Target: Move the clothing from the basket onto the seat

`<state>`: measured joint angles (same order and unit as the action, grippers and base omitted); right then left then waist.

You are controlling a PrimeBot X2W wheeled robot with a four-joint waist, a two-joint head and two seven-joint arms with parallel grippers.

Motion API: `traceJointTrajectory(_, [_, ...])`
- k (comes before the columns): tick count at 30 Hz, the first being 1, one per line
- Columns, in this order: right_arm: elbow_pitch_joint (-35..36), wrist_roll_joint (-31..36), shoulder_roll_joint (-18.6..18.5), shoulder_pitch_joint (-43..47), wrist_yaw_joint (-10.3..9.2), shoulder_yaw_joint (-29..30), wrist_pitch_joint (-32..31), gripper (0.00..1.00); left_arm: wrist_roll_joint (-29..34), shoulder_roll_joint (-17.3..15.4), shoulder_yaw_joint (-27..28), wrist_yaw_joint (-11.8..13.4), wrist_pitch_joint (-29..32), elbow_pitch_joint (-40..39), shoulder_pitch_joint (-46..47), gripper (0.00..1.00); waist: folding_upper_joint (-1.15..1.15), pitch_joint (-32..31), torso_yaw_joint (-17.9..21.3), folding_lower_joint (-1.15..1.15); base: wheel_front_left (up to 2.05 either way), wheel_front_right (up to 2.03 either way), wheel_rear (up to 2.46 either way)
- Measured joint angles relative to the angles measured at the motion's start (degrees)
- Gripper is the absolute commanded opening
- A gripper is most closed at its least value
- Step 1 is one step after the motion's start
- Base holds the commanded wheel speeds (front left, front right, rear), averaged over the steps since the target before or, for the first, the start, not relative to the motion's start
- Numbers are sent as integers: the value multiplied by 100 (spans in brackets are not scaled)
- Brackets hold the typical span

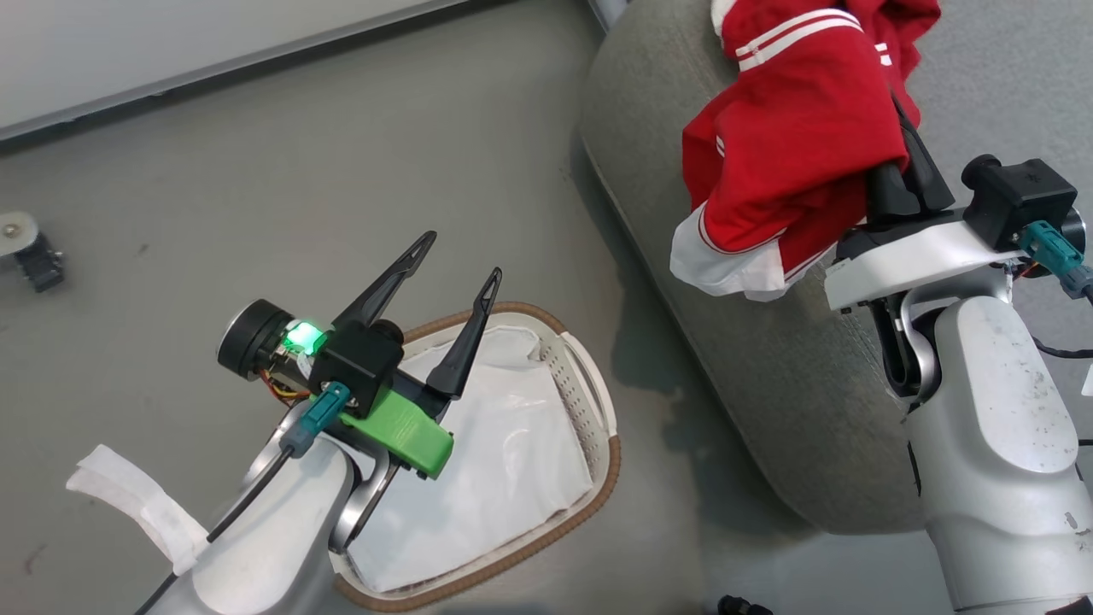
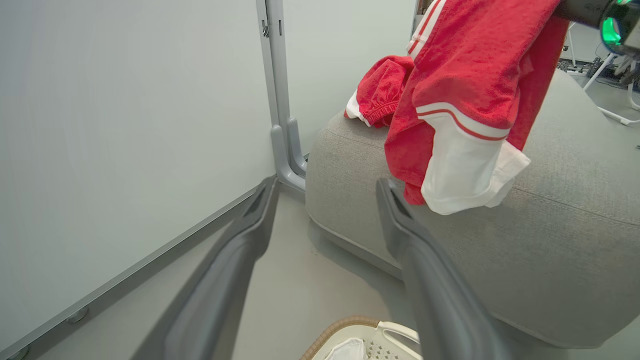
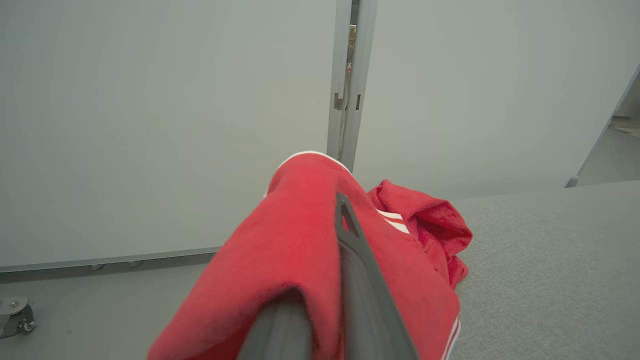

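While the right gripper point(image 1: 912, 145) pinches the clothing point(image 1: 794, 128) over the seat point(image 1: 768, 401), the left gripper point(image 1: 461, 254) hangs wide open above the basket point(image 1: 610, 461).
Head view: the held red garment droops at 2 o'clock, its long axis running from 1 o'clock down to 7 o'clock, with the white-cuffed end lowest. Whether it touches the seat is unclear. Cloth buries one right finger; the other finger point(image 3: 350, 260) lies close alongside on top. More red cloth point(image 2: 380, 92) sits bunched on the seat at 1 o'clock, cut off by the frame. The basket stands on the floor point(image 1: 341, 171) at 6 o'clock, its near end hidden behind the left arm point(image 1: 282, 530), with a white sheet point(image 1: 504, 461) inside.
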<state>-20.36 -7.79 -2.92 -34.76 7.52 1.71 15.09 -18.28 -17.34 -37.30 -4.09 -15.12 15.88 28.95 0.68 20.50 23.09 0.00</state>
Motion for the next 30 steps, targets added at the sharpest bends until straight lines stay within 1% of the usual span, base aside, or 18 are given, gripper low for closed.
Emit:
traceJointTrajectory(2, [2,-23,0,9,1,35,0,0,27,3,-46,-20,0,19,39,100,0,114,157,0,0,0,0])
traceJointTrajectory(6, [-4,-20,8,-32,1,122,0,0,69,8,-103,-30,2,9,121,100,0,360,335,0,0,0,0])
traceJointTrajectory(10, [81,143,7,-447,1,366,-1,0,82,3,-170,-53,40,-54,216,100,0,601,408,0,0,0,0])
traceJointTrajectory(13, [122,455,10,-940,1,692,0,0,107,15,-208,-55,51,-130,284,100,0,754,384,0,0,0,0])
traceJointTrajectory(17, [79,1109,-23,-1727,1,1307,0,0,148,77,-276,-42,76,-265,398,100,0,897,201,0,0,0,0])
traceJointTrajectory(18, [-10,1081,-54,-1937,1,1510,0,0,166,109,-310,-42,78,-290,424,100,0,927,131,1,0,0,0])
traceJointTrajectory(20, [-240,1122,-286,-2251,1,1748,-1,0,189,177,-375,-43,77,-341,469,100,0,984,-13,1,0,0,0])
traceJointTrajectory(22, [-510,1310,-660,-2508,1,1944,-1,0,226,222,-427,-41,76,-390,509,100,0,1053,-188,1,0,0,0])
traceJointTrajectory(24, [-760,1461,-936,-2666,1,2141,0,0,290,250,-474,-32,75,-447,570,100,0,1120,-349,0,0,0,0])
traceJointTrajectory(28, [-1366,1751,-1473,-2841,1,2683,0,0,355,358,-543,1,62,-545,610,100,0,1273,-710,1,0,0,0])
traceJointTrajectory(30, [-1645,1890,-1672,-2840,1,2988,-16,0,365,403,-566,8,48,-583,637,100,0,1345,-885,1,0,0,0])
